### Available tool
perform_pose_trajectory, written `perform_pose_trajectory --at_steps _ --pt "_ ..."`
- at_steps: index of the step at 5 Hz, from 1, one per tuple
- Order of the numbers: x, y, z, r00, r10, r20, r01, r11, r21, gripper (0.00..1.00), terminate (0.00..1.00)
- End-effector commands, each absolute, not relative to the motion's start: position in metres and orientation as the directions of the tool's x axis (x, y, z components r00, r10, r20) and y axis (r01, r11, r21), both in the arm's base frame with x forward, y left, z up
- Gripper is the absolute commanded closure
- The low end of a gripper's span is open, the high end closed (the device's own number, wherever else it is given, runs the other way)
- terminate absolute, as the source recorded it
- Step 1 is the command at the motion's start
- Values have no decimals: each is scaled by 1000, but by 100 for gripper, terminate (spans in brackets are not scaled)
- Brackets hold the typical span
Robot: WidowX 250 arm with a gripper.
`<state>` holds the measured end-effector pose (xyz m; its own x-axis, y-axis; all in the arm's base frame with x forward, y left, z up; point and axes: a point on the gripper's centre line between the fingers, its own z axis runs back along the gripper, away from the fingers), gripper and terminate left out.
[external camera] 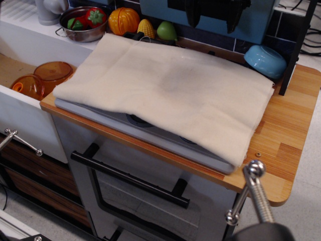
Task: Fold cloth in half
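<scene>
The cream cloth [170,85] lies spread flat over the grey stovetop [150,131] and covers nearly all of it. A faint grey smudge shows near its middle. Its right edge looks thin and slightly frayed. My black gripper [213,20] hangs at the top of the view, above and behind the cloth's far edge, in front of a blue panel. Its two fingers stand apart and hold nothing. It does not touch the cloth.
Behind the cloth are a metal bowl [83,25] with toy vegetables, an orange toy [124,20], a yellow corn [146,28] and a green toy [166,30]. A blue bowl [266,60] sits at the right rear. Orange dishes [42,78] lie in the sink at left. A metal rod [256,193] stands in the foreground.
</scene>
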<state>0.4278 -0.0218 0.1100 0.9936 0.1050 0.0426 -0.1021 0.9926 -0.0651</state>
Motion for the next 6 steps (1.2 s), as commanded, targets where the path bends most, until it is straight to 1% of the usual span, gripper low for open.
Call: perform_pose_trajectory --at_steps 1,2,3,4,5,6 --pt "428 -22 110 994 105 43 -102 993 -65 0 0" --pt "416 -37 122 993 91 73 -84 993 -83 0 0" --pt "395 -55 129 992 72 101 -62 993 -101 0 0" --pt "393 -71 128 989 93 117 -82 993 -90 0 0" --pt "392 -93 120 984 106 142 -100 994 -48 0 0" --pt "388 -113 107 983 120 140 -118 993 -21 0 0"
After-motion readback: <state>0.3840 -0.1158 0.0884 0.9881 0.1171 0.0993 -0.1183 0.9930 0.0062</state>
